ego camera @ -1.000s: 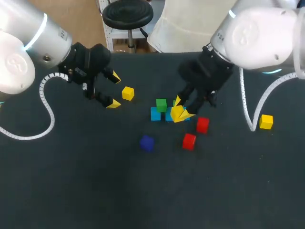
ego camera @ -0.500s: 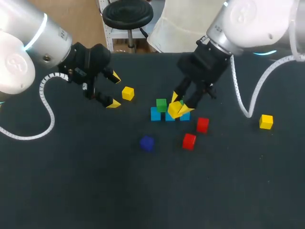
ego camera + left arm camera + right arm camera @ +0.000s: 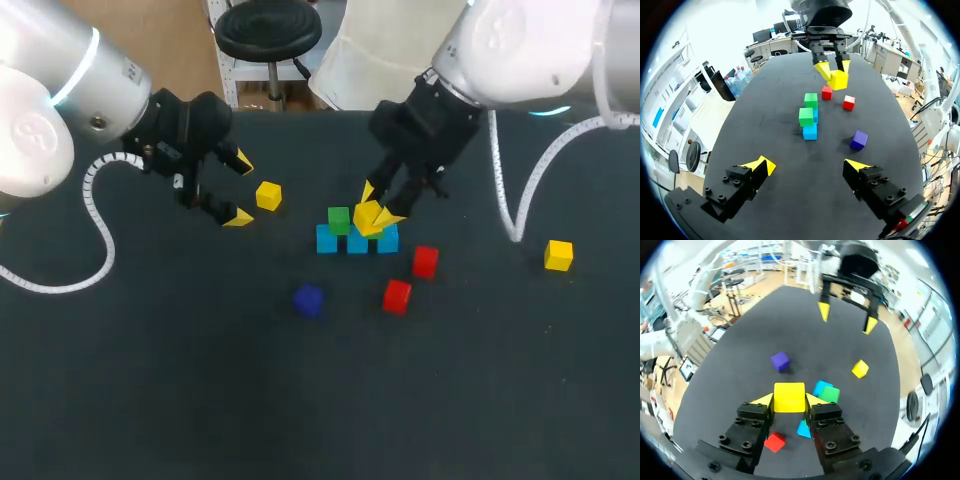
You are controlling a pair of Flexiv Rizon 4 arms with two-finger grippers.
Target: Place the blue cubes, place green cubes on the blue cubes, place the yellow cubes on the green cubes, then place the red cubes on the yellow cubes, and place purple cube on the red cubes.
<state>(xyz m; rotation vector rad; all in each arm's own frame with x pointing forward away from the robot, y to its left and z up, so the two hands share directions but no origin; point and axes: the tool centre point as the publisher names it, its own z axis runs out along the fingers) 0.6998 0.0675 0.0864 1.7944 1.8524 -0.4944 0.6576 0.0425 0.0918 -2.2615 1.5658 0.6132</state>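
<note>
One yellow cube lifted over the green layer

Both fingers of the right gripper [image 3: 373, 208] press the sides of a yellow cube [image 3: 789, 397]. In the last second it has drifted back a little, already high above the blue cubes [image 3: 327, 240]. A green cube [image 3: 339, 220] sits on the blue row, and the left wrist view shows a second green cube [image 3: 811, 100] there too. The left gripper [image 3: 809, 166] has not moved, its fingers wide apart and empty, near a loose yellow cube [image 3: 268, 195]. A third yellow cube [image 3: 559, 255], two red cubes [image 3: 425, 261] and the purple cube [image 3: 309, 299] wait on the table [image 3: 200, 380]. The yellow layer looks only just begun; the held cube probably needs lowering onto the greens next.
</note>
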